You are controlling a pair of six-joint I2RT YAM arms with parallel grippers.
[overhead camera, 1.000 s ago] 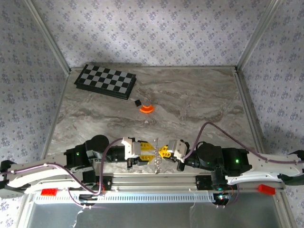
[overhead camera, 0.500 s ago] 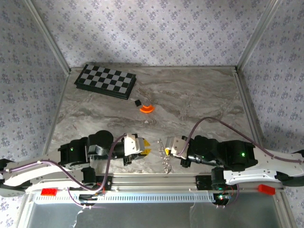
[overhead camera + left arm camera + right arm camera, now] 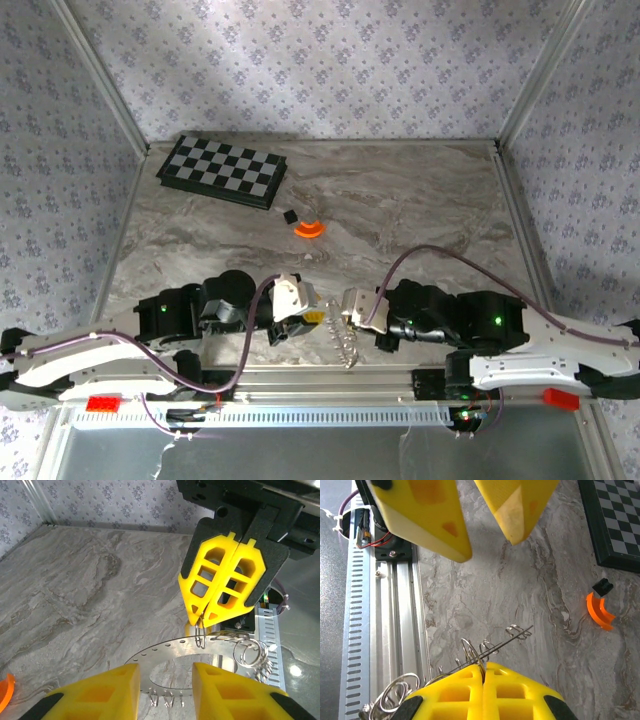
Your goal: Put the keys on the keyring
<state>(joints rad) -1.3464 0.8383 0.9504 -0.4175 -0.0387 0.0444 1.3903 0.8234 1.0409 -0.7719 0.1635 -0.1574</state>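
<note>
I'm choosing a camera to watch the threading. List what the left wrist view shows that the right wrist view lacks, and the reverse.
Left wrist: the keyring face-on with its holes, and the patterned wall. Right wrist: the checkered board and the black cube. Both: the right gripper shut on the keyring, the left gripper open, the orange disc.

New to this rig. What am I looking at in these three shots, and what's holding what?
Two robot arms are bolted at the near edge of the table, each ending in a yellow two-finger gripper. The wide shot looks down from above and behind; the other two come from cameras on each wrist. The right gripper is shut on a loop of the keyring, a thin ring hung with small wire loops. The left gripper faces it, open and empty. On the table lie a checkered board, an orange disc and a black cube.
</note>
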